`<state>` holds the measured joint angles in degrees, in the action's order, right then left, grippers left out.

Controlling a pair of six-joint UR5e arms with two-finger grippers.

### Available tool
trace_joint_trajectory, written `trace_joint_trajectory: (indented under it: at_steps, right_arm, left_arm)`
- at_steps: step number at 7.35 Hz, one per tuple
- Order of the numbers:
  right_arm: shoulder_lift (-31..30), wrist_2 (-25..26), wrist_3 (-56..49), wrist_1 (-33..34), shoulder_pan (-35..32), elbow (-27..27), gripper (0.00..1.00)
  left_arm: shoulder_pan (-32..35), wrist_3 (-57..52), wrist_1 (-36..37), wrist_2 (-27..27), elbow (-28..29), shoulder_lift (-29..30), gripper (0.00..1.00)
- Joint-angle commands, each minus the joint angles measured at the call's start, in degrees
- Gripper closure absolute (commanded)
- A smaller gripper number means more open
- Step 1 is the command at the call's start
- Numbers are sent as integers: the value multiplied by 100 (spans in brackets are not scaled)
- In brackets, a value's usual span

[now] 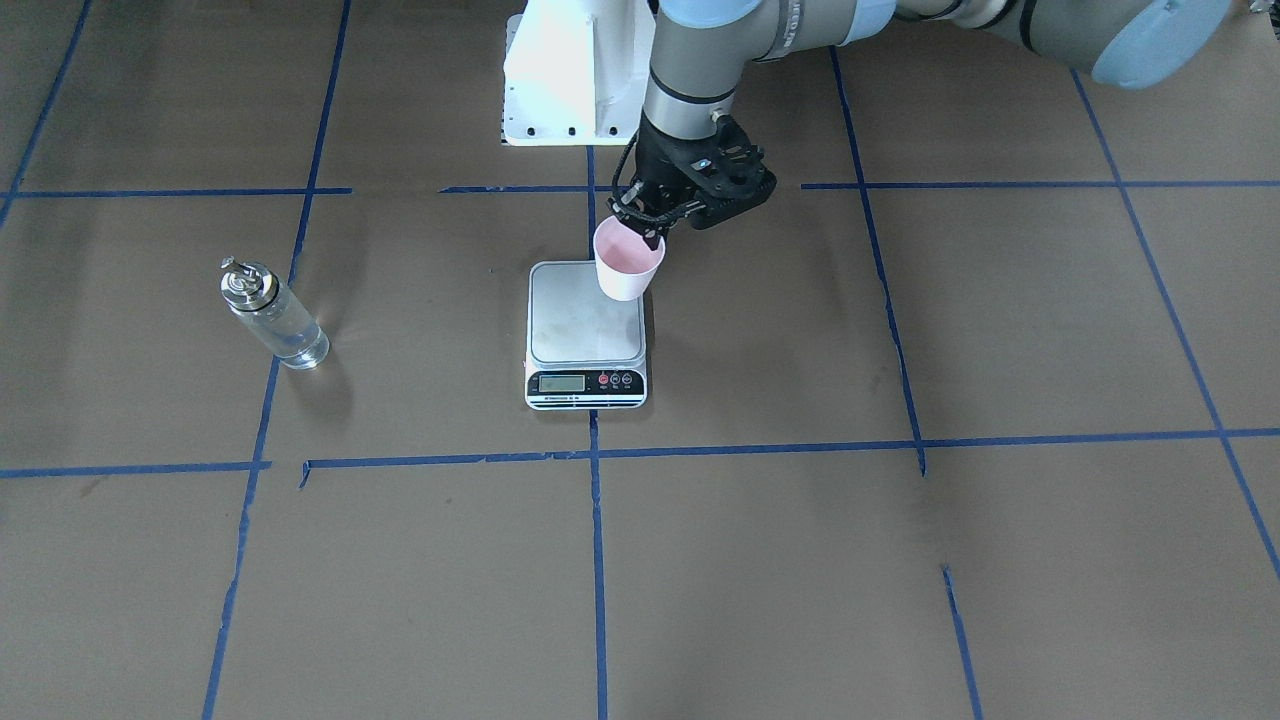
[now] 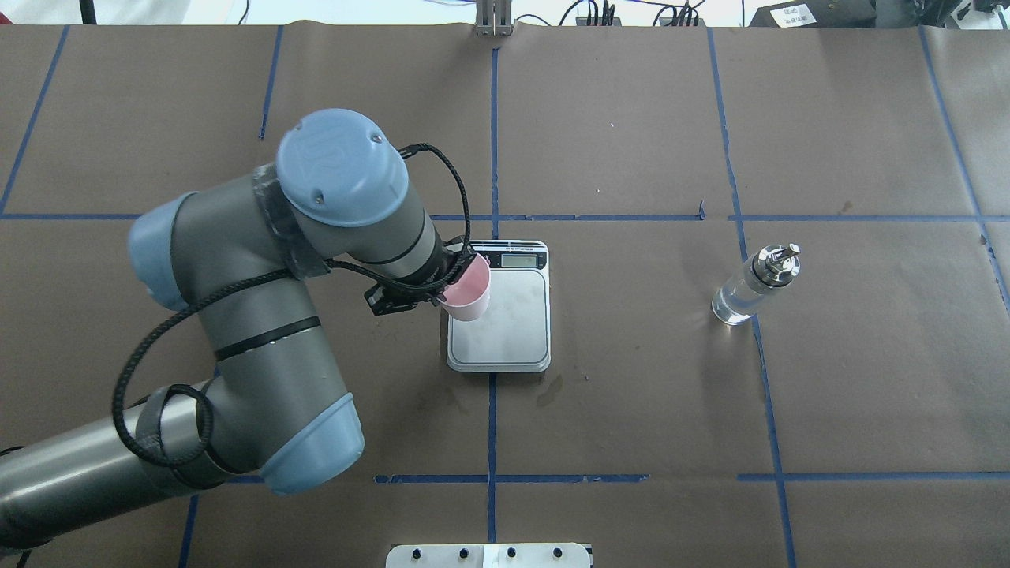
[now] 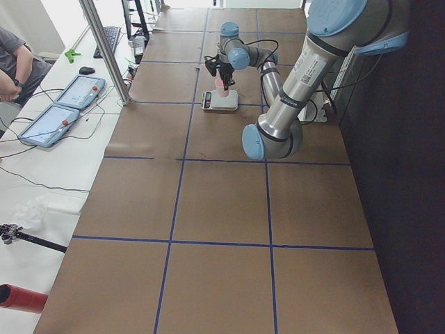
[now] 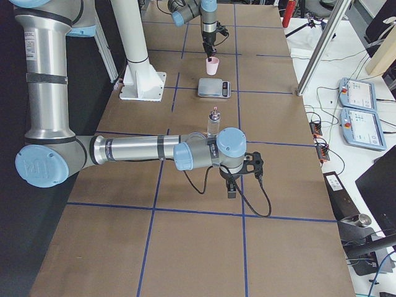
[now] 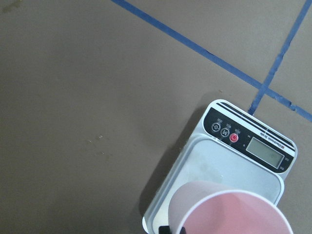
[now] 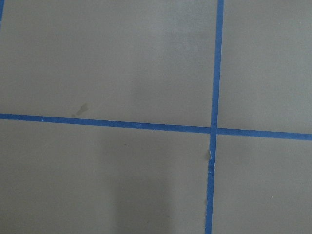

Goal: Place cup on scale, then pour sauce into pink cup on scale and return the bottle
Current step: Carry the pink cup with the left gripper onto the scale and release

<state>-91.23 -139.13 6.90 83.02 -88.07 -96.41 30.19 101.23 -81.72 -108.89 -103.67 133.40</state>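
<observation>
My left gripper point(image 1: 646, 230) is shut on the far rim of the pale pink cup point(image 1: 628, 264) and holds it upright, a little above the table. The cup hangs over the edge of the scale point(image 1: 585, 322) on my left side. In the left wrist view the cup point(image 5: 229, 210) is above the silver platform of the scale point(image 5: 229, 163). The clear glass bottle point(image 1: 273, 316) with a silver cap stands on the table on my right, apart from the scale. My right gripper point(image 4: 230, 185) shows only in the exterior right view; I cannot tell whether it is open or shut.
The table is brown paper with a grid of blue tape lines. The white base mount point(image 1: 570, 85) stands behind the scale. My right arm point(image 4: 142, 150) stretches high over the table, away from the bottle point(image 4: 214, 122). Tablets point(image 3: 59, 111) and an operator are beside the table.
</observation>
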Motion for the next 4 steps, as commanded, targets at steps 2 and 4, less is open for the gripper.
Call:
trace_joint_trajectory:
  at_steps: [2,4]
  right_arm:
    - [8,0,5,-5,0,0,0]
    - [9,0,-4,-5,0,-9,0]
  left_arm:
    - [-189,256,-536,113,829,292,100]
    - [-241,231,-635,175,963,345,100]
